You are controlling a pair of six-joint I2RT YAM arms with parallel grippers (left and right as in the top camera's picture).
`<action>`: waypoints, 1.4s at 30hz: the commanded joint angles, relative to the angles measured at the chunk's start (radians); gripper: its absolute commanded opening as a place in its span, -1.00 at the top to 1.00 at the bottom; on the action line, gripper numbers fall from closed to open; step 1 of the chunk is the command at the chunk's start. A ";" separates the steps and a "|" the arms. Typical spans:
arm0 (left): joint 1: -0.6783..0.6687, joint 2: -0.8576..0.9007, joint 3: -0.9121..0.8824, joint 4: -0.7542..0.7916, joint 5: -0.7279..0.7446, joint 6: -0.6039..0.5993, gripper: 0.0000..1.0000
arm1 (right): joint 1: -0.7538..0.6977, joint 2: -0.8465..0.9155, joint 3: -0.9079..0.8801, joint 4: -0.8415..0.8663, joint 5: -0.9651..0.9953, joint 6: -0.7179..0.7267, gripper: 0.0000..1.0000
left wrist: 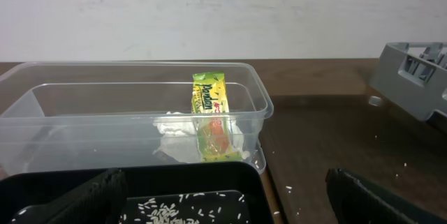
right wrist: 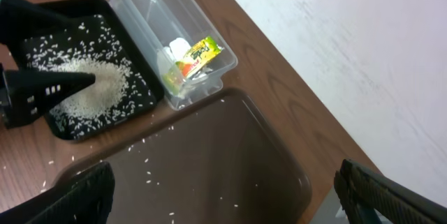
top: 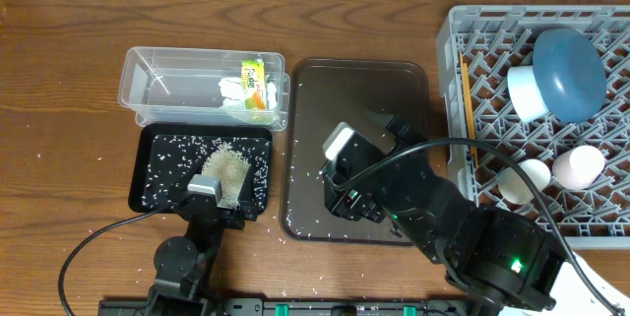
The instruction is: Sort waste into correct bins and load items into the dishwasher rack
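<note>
Both claws hang released, holding nothing: left claw [top: 219, 208] is spread wide low over the near edge of the black tray [top: 135, 183], and right claw [top: 337, 173] is equally wide above the brown serving tray [top: 374, 90] at the middle of the table [top: 59, 60]. Most of the job looks done. Snack wrapper [left wrist: 209, 105] and tissue [left wrist: 174, 130] lie at the right end of the clear tub [top: 133, 80], toward the table's far edge. Bowl, white cup [top: 522, 180], pink cup [top: 578, 165] and a chopstick [top: 466, 99] sit in the rack [top: 610, 208] at the right edge.

What worries me is the rice [top: 226, 168]. The heap is in the black tray, but stray grains dot the brown tray and the table's near edge. They look too fine for my fingers, and I judge a sweep would scatter them wider. If my left claw dips, it could plough the heap over the tray's rim. My right arm's cable [top: 492, 154] crosses the rack's near-left corner beside the cups, so a swing might snag there.
</note>
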 commanded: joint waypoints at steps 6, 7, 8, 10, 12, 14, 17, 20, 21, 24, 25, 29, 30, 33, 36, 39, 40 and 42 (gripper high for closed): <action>0.007 -0.005 -0.021 -0.028 -0.013 0.014 -0.87 | -0.239 -0.087 -0.006 -0.006 -0.334 -0.040 -0.98; 0.007 -0.005 -0.021 -0.028 -0.013 0.014 -0.87 | -0.294 -0.101 -0.010 -0.005 -0.393 -0.050 -0.98; 0.007 -0.005 -0.021 -0.028 -0.013 0.014 -0.87 | -0.355 -0.116 -0.017 -0.005 -0.454 -0.061 -0.99; 0.007 -0.005 -0.021 -0.028 -0.013 0.014 -0.87 | -0.483 -0.150 -0.037 -0.005 -0.571 -0.063 -0.98; 0.007 -0.005 -0.021 -0.028 -0.013 0.014 -0.87 | -0.606 -0.188 -0.071 -0.002 -0.670 -0.063 -0.99; 0.007 -0.005 -0.021 -0.028 -0.013 0.014 -0.87 | -0.726 -0.233 -0.121 0.011 -0.754 -0.063 -0.98; 0.007 -0.005 -0.021 -0.028 -0.013 0.014 -0.87 | -0.882 -0.317 -0.218 0.029 -0.817 -0.062 -0.98; 0.007 -0.005 -0.021 -0.028 -0.013 0.014 -0.87 | -0.996 -0.422 -0.319 0.029 -0.829 -0.059 -0.99; 0.007 -0.005 -0.021 -0.028 -0.013 0.014 -0.87 | -1.019 -0.461 -0.350 0.030 -0.829 -0.058 -0.98; 0.007 -0.005 -0.021 -0.028 -0.013 0.014 -0.87 | -1.063 -0.574 -0.439 0.038 -0.827 -0.060 -0.99; 0.007 -0.005 -0.021 -0.028 -0.013 0.014 -0.87 | -1.075 -0.618 -0.476 0.050 -0.818 -0.060 -0.99; 0.007 -0.005 -0.021 -0.028 -0.013 0.014 -0.87 | -1.113 -0.783 -0.629 0.106 -0.805 -0.060 -0.99; 0.007 -0.005 -0.021 -0.028 -0.013 0.014 -0.87 | -1.120 -0.816 -0.665 0.119 -0.805 -0.059 -0.99; 0.007 -0.005 -0.021 -0.028 -0.013 0.014 -0.87 | -1.135 -0.918 -0.787 0.156 -0.805 -0.059 -0.99; 0.007 -0.005 -0.021 -0.028 -0.013 0.014 -0.87 | -1.136 -1.009 -0.908 0.225 -0.806 -0.059 -0.98; 0.007 -0.005 -0.021 -0.028 -0.013 0.014 -0.87 | -1.136 -1.089 -1.014 0.318 -0.813 -0.059 -0.99; 0.007 -0.005 -0.021 -0.028 -0.013 0.014 -0.87 | -1.137 -1.086 -1.040 0.358 -0.814 -0.057 -0.99; 0.007 -0.005 -0.021 -0.028 -0.013 0.014 -0.87 | -1.137 -1.087 -1.078 0.410 -0.815 -0.055 -0.98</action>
